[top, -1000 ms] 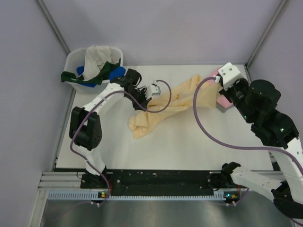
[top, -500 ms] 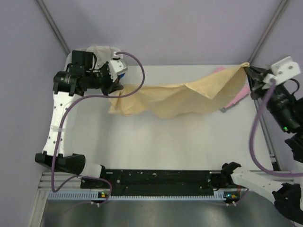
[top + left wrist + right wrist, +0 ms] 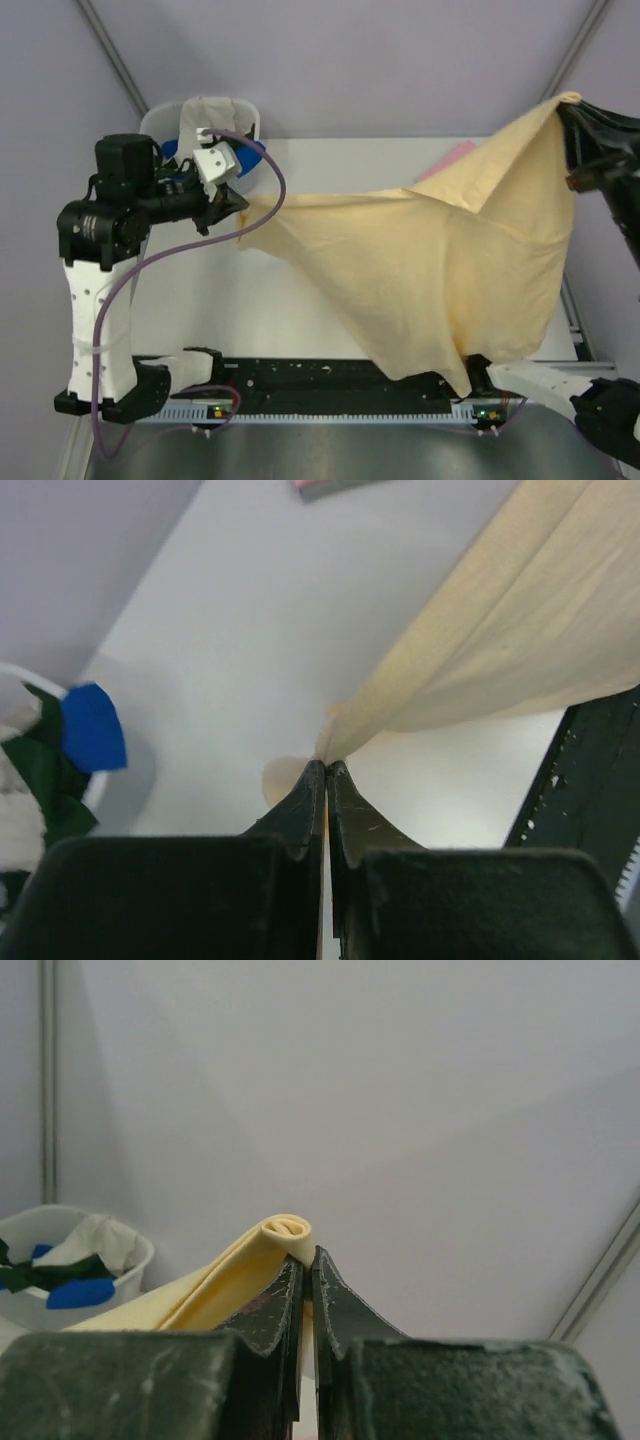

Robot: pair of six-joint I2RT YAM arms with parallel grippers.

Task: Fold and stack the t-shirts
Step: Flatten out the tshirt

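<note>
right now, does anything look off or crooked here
The peach shirt hangs lopsided: the right end effector pinches one corner far higher than the left end effector, so the cloth slants and its lowest tip droops past the near edge of the table.

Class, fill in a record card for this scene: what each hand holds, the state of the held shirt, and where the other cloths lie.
Left hand: shut on one corner of the peach-yellow t-shirt
Right hand: shut on another corner, raised higher than the left
Held shirt: spread between both hands above the table, lower part hanging loose
Pink t-shirt: far right of table, mostly hidden behind the held shirt
White tub: far left corner; holds cream-white cloth, dark green cloth, blue cloth
</note>
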